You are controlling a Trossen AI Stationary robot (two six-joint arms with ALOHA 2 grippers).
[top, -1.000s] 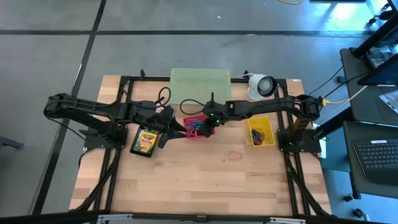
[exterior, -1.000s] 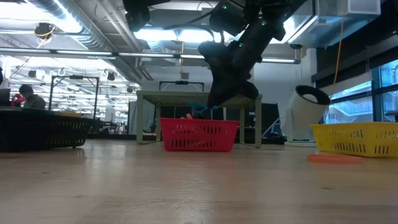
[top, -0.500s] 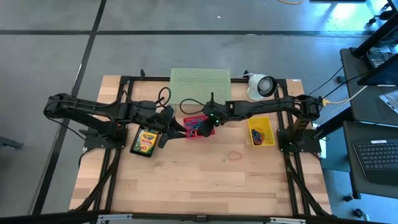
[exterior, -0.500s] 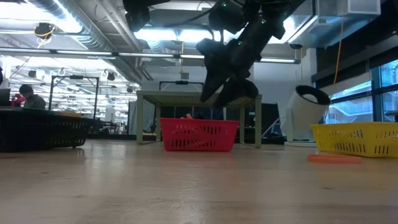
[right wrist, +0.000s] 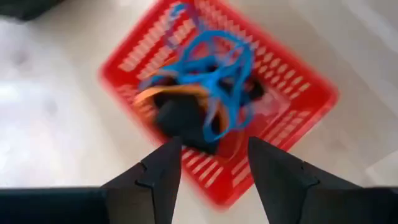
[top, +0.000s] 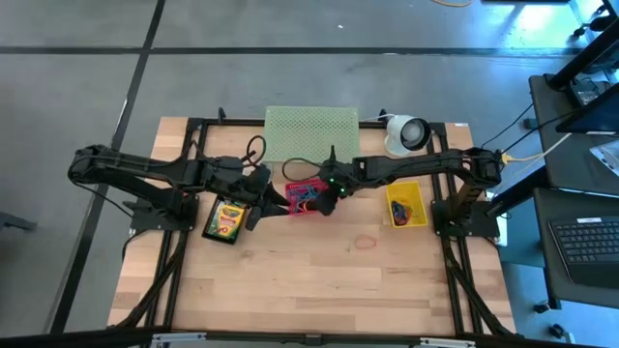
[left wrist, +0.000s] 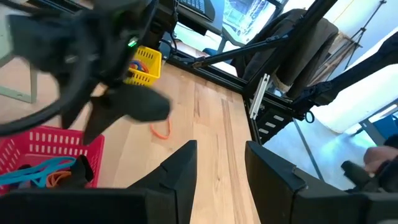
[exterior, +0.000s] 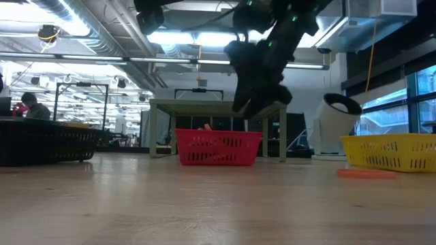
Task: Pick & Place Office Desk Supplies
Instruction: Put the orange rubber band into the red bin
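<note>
- Grey floor is seen around the wooden desk (top: 290, 280) in the high view. On it are set a red basket (top: 302, 196), a yellow basket (top: 406, 205) and a crayon box (top: 226, 218) in a dark tray under the left arm. The right gripper (top: 330, 201) has been drawn a little toward the red basket's near-right corner compared with a second ago; the left gripper (top: 271, 201) is kept where it was, just left of that basket.
- Across the low view, the right gripper (exterior: 262, 102) is found higher and further right than a second earlier, lifted clear above the red basket (exterior: 218, 148). An orange band (exterior: 366, 173) is left lying on the desk beside the yellow basket (exterior: 388, 152).
- From the left wrist view, the left fingers (left wrist: 180, 171) are shown parted with nothing between them, and the orange band (left wrist: 161, 129) is seen on bare wood.
- From the right wrist view, the right fingers (right wrist: 158, 171) are held apart and empty above blue rubber bands (right wrist: 214, 68) heaped in the red basket (right wrist: 298, 112). A drop-off is judged complete, with the stray band still to be collected.
</note>
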